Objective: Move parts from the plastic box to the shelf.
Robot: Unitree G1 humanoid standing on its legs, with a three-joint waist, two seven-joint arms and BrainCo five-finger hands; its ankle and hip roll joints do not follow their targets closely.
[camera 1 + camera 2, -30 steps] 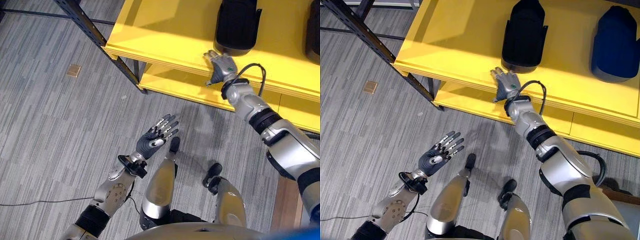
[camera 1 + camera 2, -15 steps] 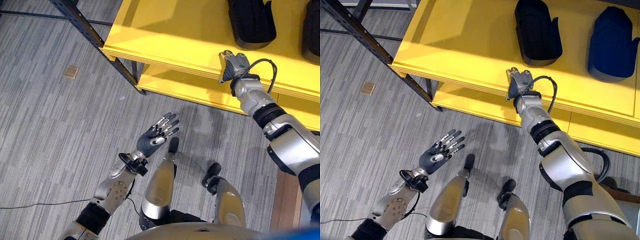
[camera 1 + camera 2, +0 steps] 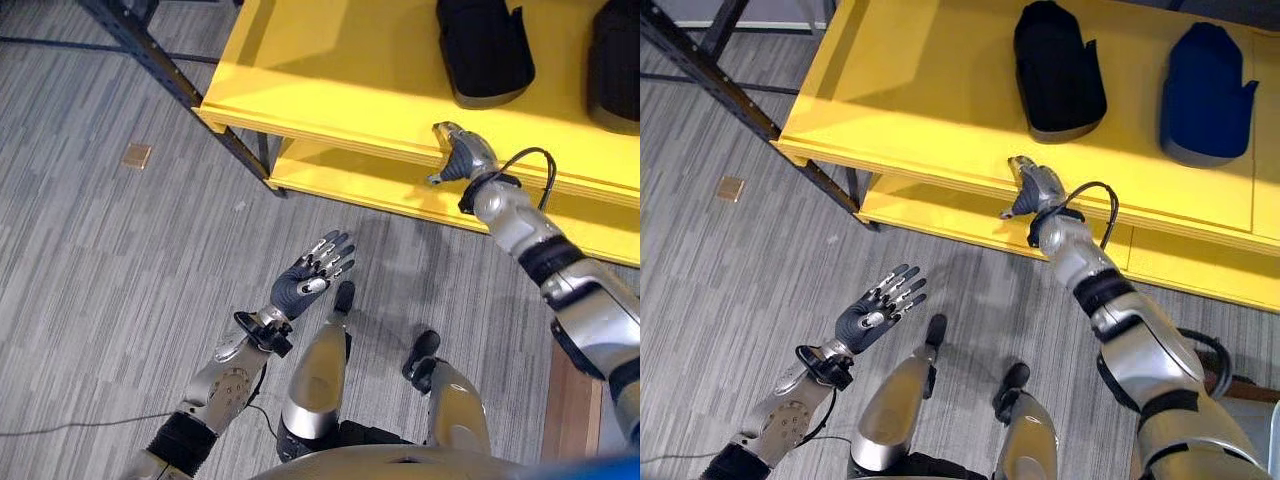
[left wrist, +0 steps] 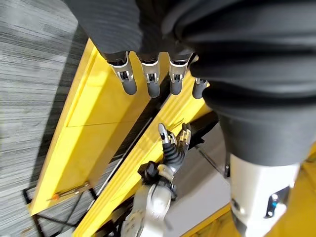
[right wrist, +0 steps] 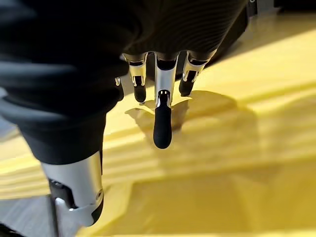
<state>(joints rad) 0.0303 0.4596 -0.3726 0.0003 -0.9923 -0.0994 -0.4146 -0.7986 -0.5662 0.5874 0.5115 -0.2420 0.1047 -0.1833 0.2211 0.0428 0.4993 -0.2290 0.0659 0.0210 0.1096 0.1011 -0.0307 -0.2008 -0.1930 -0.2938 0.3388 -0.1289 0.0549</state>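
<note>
1. Right eye view gives you the smooth yellow shelf (image 3: pixel 940 90) on dark perforated steel posts (image 3: pixel 730 95), above grey striped carpet (image 3: pixel 730 300).
2. You see two moulded, glove-shaped parts on it, a black part (image 3: pixel 1058 70) and a dark blue part (image 3: pixel 1205 95), well apart.
3. Your right hand (image 3: pixel 1037 186) hangs over the shelf's front edge, fingers loosely extended, holding nothing; half a second ago it sat nearer the black part.
4. Your left hand (image 3: pixel 310 278) stays low over the carpet, palm up, fingers spread wide, empty.
</note>
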